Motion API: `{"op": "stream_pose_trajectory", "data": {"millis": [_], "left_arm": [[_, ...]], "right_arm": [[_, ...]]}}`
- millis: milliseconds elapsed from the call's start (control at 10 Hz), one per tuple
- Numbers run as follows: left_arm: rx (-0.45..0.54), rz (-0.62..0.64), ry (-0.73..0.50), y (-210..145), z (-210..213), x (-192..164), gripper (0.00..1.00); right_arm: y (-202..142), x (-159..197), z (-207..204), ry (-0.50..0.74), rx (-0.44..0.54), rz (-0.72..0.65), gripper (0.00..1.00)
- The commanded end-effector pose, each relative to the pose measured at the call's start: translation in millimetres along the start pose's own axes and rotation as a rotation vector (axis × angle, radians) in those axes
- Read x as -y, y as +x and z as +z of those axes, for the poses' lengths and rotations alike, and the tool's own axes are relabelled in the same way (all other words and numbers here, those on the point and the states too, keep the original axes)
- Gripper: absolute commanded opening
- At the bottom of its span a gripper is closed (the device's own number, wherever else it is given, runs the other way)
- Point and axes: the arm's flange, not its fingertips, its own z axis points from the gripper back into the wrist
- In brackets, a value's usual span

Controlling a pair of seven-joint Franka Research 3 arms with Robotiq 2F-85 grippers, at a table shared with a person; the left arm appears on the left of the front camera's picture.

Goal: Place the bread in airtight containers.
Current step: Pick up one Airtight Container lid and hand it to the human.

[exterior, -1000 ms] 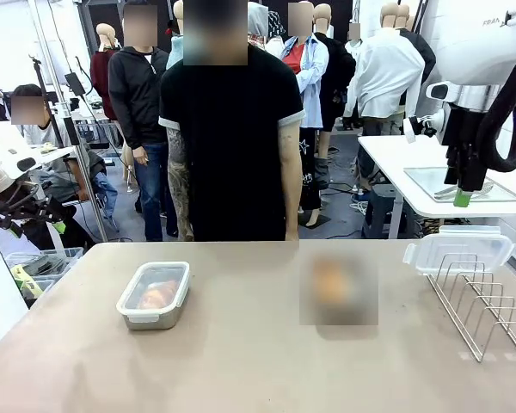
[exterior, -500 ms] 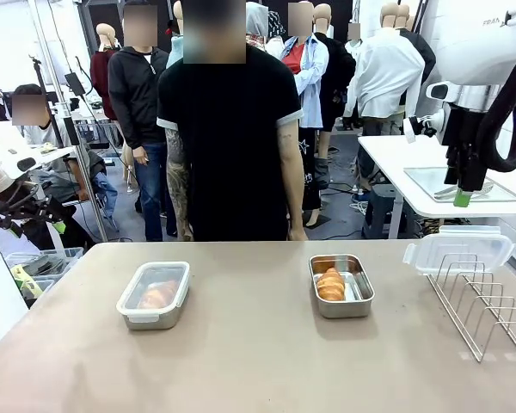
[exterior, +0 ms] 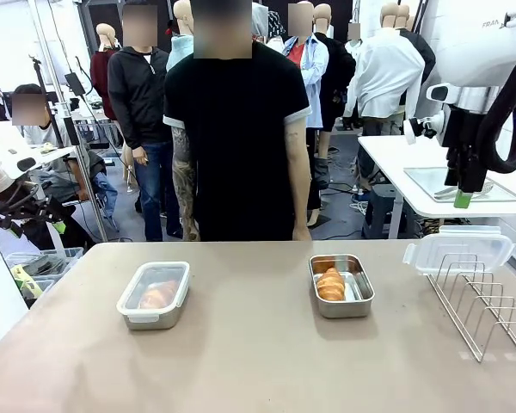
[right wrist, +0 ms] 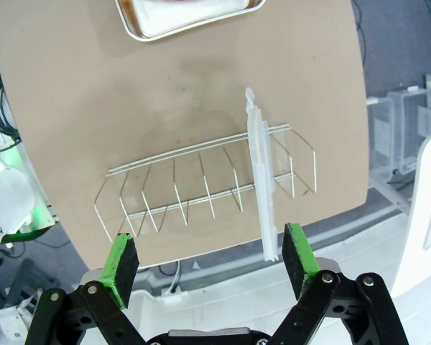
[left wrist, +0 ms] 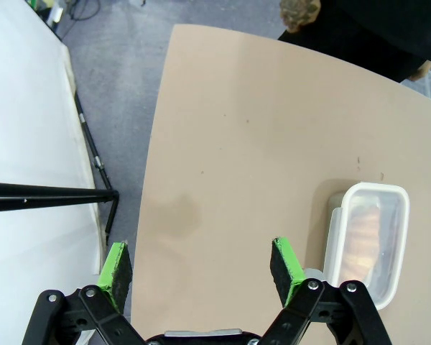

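place: robotics lab | signs: white robot arm [exterior: 486, 64], work tables [exterior: 241, 344], onlookers [exterior: 138, 95], floor cables

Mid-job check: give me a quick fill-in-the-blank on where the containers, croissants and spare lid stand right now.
1. The left container holds a croissant and its clear lid is ____.
2. The right container, with its croissant, has ____ lid on it.
3. The spare clear lid stands in the wire ____.
4. Both the left gripper and the right gripper have their jaws ____.

Missing words: on; no; rack; open
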Motion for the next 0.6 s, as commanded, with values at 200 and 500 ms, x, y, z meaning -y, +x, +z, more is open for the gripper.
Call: {"op": "stream_pose_trajectory", "data": {"millis": [200,500], "left_arm": [[0.001,0.005,0.002,-0.7,1.1,-0.7,1.0],[0.001,0.005,0.002,-0.7,1.1,-0.7,1.0]], "right_arm": [[-10.6,26.7,-49.5,-0.038,0.015,0.045,1.0],[-13.3,64.0,-89.9,-0.041,-0.084,0.043,1.0]]}}
